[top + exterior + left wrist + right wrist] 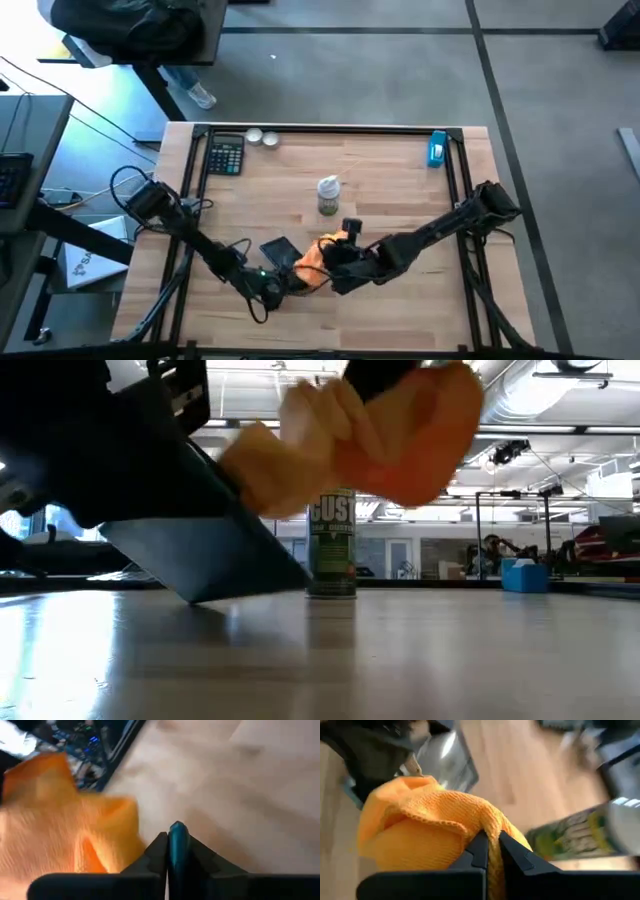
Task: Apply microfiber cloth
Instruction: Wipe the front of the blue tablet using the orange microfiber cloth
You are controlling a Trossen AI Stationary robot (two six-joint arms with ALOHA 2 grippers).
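Cloth (420, 825) hung pinched in right gripper (490, 850); left gripper (172, 847) clamped the device (279, 249), at nine o'clock. Wiping seemed next.

High view straight down over the table (400, 300), low view level across it, wrist views close in, all sharing the microfiber cloth (313, 256).

On my table (400, 290) I see a calculator (226, 155), a spray can (328, 195), a blue box (437, 148) and two round tins (262, 139).
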